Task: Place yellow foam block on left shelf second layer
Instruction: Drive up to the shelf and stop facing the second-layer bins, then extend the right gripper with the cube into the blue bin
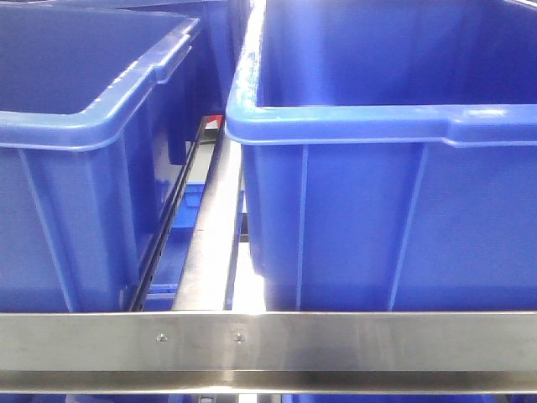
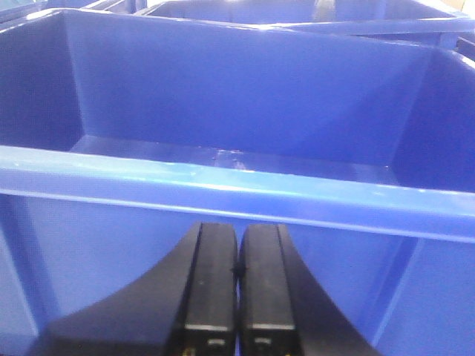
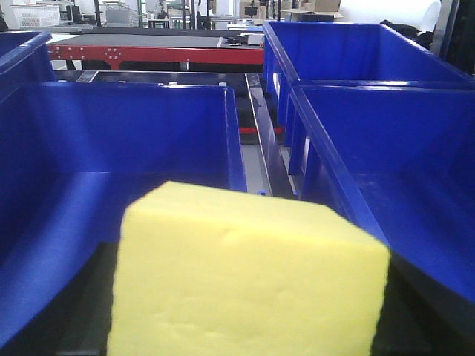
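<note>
The middle of the lower half of the right wrist view is filled by the yellow foam block (image 3: 249, 274), a bright, matte cuboid with sharp edges and faint dimples on its near face. It sits between the black fingers (image 3: 419, 297) of the right gripper (image 3: 249, 330), which show as dark strips at the lower left and lower right of the frame. The jaws are spread just as wide as the block and clamp its two sides. Beyond the block, at the left of the frame, stands a deep blue plastic bin (image 3: 148, 133) with its inside in view. At the right is a second blue plastic bin (image 3: 386, 148), with a third blue bin (image 3: 334, 44) behind it toward the upper right. A grey metal rail (image 3: 261, 141) runs away between them, and a red metal frame (image 3: 148, 54) crosses the background at the upper left.

In the left wrist view the left gripper (image 2: 238, 248) rises from the bottom centre, its two black fingers (image 2: 211, 282) pressed together side by side with nothing between them. Just past them are the outer wall and pale-lit rim of a blue plastic tub (image 2: 223, 182), whose hollow takes up the middle of the frame.

The front-facing view shows a ribbed blue plastic crate (image 1: 75, 210) at the left and a second ribbed crate (image 1: 377, 227) at the right, standing apart. A brushed steel crossbar (image 1: 377, 340) with two screw heads (image 1: 239, 338) near its middle spans the bottom edge. A steel strip (image 1: 214, 235) runs back through the gap between the crates.
</note>
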`<control>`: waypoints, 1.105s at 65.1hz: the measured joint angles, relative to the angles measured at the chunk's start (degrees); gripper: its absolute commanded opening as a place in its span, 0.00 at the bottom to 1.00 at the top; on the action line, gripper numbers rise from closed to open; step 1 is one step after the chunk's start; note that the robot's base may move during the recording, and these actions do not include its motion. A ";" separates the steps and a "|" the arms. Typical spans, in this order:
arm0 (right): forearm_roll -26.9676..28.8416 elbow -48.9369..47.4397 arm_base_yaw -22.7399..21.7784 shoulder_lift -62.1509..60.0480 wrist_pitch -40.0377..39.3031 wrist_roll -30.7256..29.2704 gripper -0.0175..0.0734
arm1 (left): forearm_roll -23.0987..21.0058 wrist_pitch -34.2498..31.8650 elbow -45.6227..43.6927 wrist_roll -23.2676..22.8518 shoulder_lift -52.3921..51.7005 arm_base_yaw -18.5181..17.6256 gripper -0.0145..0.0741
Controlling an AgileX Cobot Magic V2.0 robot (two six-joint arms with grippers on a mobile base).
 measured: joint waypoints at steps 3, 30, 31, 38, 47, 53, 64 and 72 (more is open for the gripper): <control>0.00 0.00 0.00 0.00 0.00 0.00 0.57 | 0.00 0.00 0.00 0.00 0.00 0.00 0.32; 3.87 -13.52 1.69 12.74 4.52 -0.09 0.57 | 0.00 0.00 0.00 0.00 0.00 0.00 0.32; 4.17 -14.35 2.09 13.72 4.65 -0.09 0.57 | 0.00 0.00 0.00 0.00 0.00 0.00 0.32; 5.33 -19.95 5.69 21.95 5.88 -0.09 0.57 | 0.00 0.00 0.00 0.00 0.00 0.00 0.32; 5.60 -25.21 10.20 34.28 9.68 -0.34 0.57 | 0.00 0.00 0.00 0.00 0.00 0.00 0.32; 5.81 -28.16 12.25 41.81 11.83 -0.43 0.57 | 0.00 0.00 0.00 0.00 0.00 0.00 0.32; 6.01 -33.68 13.53 57.01 12.85 -0.43 0.57 | 0.00 0.00 0.00 0.00 0.00 0.00 0.32; 6.01 -38.02 13.53 66.54 13.46 -0.43 0.57 | 0.00 0.00 0.00 0.00 0.00 0.00 0.32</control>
